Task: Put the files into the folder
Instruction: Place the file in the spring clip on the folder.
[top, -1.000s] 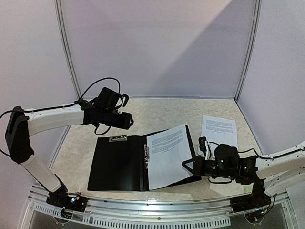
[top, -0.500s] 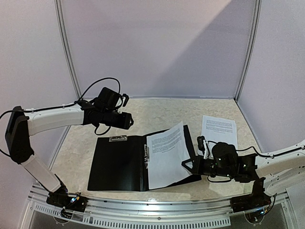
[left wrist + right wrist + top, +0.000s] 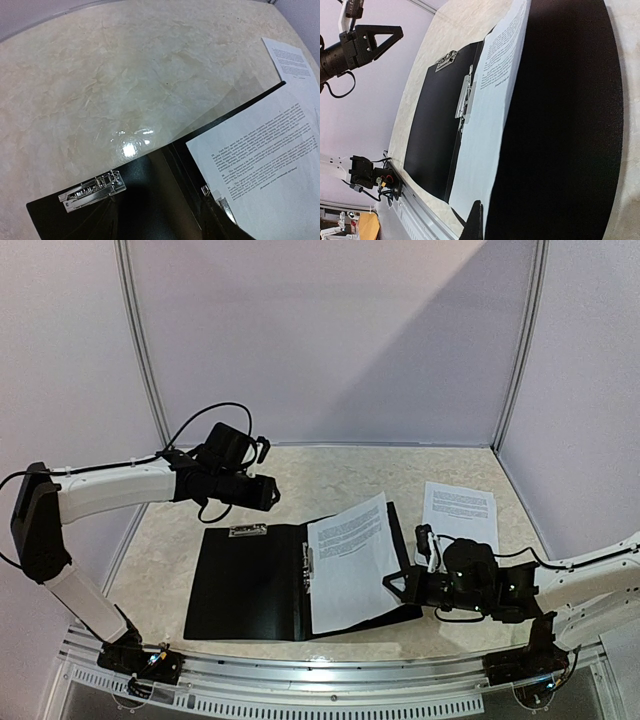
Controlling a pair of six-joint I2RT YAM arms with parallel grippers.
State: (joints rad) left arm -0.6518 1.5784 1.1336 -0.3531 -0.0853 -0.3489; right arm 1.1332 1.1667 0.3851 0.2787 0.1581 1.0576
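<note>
The folder (image 3: 245, 580) is lying open near the middle of the table's (image 3: 330, 475) near edge, its left cover flat. The right cover is tilting up off the surface – a printed sheet (image 3: 350, 560) is resting on its inner face beside the spine clip (image 3: 307, 565). The right gripper (image 3: 392, 583) is pinching that sheet at its near-right edge, fingers narrowed onto it; only one finger (image 3: 476, 220) is showing in the right wrist view. A second sheet (image 3: 460, 512) is lying flat near the table's right edge, apart from the folder. The left gripper (image 3: 268, 492) is hovering above the folder's far edge, toward the far-left corner – whether it is wide or narrow cannot be told. Below it, a metal clip (image 3: 92, 189) is sitting on the left cover's far edge.
</note>
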